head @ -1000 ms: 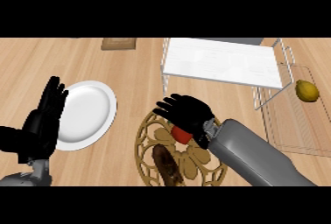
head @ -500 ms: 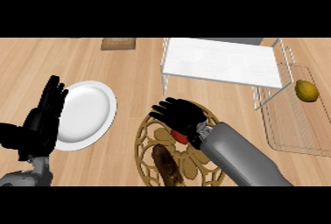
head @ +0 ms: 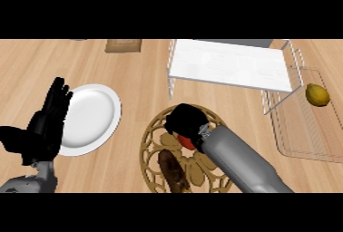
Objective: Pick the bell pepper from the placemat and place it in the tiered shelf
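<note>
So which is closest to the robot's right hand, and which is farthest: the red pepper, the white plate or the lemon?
From the right hand, in the head view:
1. Red pepper, right under the hand on the round placemat.
2. White plate, off to the left, beside the left hand.
3. Lemon, far right, past the shelf.

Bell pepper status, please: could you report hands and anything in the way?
Right hand curled over bell pepper, on placemat. Left hand open, resting by plate. Tiered shelf unobstructed.
</note>
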You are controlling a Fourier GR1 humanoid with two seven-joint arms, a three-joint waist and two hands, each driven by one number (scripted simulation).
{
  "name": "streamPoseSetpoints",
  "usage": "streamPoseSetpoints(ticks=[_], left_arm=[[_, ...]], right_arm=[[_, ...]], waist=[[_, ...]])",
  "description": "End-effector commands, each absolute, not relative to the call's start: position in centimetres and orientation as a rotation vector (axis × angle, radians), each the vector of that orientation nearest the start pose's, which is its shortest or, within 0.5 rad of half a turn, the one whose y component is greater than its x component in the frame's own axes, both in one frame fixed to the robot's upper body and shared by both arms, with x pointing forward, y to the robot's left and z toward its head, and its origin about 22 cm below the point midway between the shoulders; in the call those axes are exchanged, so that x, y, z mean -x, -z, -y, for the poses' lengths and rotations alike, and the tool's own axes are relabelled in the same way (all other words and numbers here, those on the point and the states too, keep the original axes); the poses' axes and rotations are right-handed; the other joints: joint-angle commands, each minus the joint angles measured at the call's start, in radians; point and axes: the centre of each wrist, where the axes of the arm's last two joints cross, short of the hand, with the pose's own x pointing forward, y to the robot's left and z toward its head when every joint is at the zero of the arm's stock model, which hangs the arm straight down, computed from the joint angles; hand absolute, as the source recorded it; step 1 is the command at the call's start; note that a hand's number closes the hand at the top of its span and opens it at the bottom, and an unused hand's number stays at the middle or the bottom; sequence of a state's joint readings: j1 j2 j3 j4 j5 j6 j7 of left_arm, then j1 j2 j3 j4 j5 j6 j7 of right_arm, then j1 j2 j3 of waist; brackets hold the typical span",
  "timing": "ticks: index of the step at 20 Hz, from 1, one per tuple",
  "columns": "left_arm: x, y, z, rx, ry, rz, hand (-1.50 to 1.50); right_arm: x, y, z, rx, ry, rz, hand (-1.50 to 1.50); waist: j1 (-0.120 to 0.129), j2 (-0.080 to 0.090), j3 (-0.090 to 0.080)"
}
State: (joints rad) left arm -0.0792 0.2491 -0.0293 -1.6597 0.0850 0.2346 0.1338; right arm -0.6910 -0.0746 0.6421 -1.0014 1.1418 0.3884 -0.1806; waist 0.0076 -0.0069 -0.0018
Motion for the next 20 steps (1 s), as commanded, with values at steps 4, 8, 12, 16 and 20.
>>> streamPoseSetpoints(ticks=[4, 8, 12, 16, 20], left_arm=[[-25.4, -5.6, -27.6, -0.244, -0.032, 1.609, 0.0], [-24.8, -5.5, -28.3, -0.288, -0.072, 1.584, 0.0], [-24.7, -5.7, -27.9, -0.297, -0.075, 1.601, 0.0], [-24.8, -5.5, -27.1, -0.262, -0.055, 1.6, 0.0], [-26.5, -5.8, -25.5, -0.257, -0.039, 1.589, 0.0]], right_arm=[[-32.2, 0.6, 4.9, 0.464, -2.23, 1.421, 1.5], [-32.9, 0.7, 8.8, 0.691, -1.642, 1.085, 1.5], [-32.0, 1.7, 11.5, 0.828, -1.26, 0.902, 1.5], [-30.0, -1.2, 9.4, 0.803, -1.029, 0.954, 1.5], [-25.7, -3.7, 4.9, 0.745, -0.945, 1.04, 1.5]], waist=[[0.002, 0.009, 0.002], [-0.059, -0.003, 0.002], [-0.062, -0.01, 0.003], [-0.009, -0.005, 0.002], [-0.006, 0.002, 0.002]])
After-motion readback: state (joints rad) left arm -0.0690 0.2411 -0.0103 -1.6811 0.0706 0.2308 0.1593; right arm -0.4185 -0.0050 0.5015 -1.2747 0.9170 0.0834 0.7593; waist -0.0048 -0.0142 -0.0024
